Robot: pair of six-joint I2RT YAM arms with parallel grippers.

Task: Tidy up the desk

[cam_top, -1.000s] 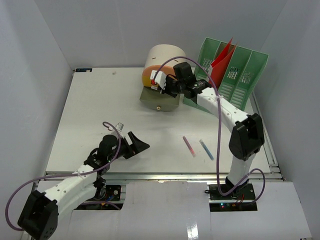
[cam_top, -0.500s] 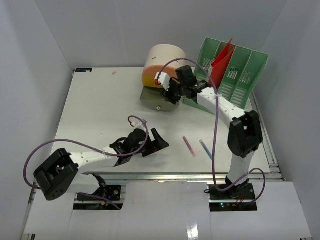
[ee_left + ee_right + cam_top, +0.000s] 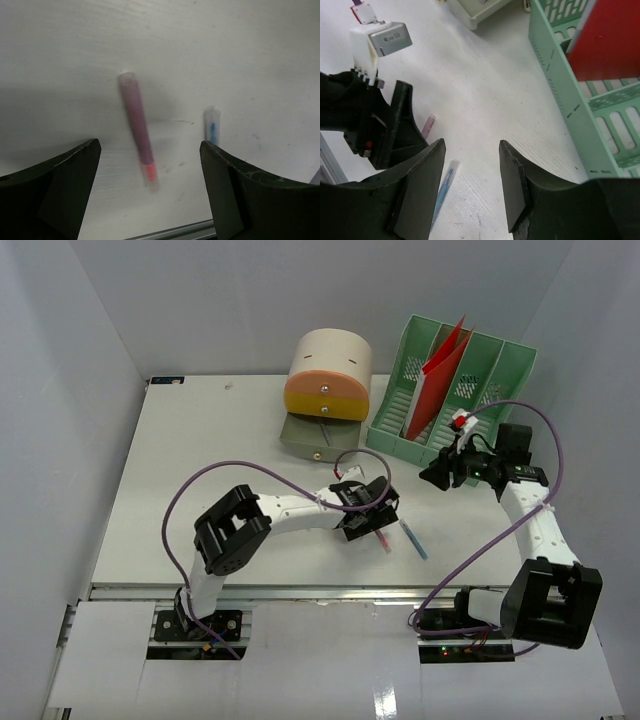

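One pink pen (image 3: 137, 131) under spread left gripper (image 3: 149, 148) — desk (image 3: 250, 50) rail (image 3: 175, 231) close

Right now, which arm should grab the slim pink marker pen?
Left. The left claw hangs open over the slim pink marker pen; the right claw is farther off, by the green slotted rack.

Two slim plastic marker pens are lying on the one flat white tabletop (image 3: 200, 460): one pink pen (image 3: 139, 135) and one blue pen (image 3: 212, 127). Both are showing between the two black left fingers (image 3: 55, 192). One cream round drawer unit (image 3: 330, 352) is standing beyond the two black right fingers (image 3: 415, 195), showing three drawer fronts, one orange, one yellow and one olive. Beside those fingers, one green slotted plastic file rack (image 3: 485, 375) is holding one flat red folder (image 3: 432, 390).
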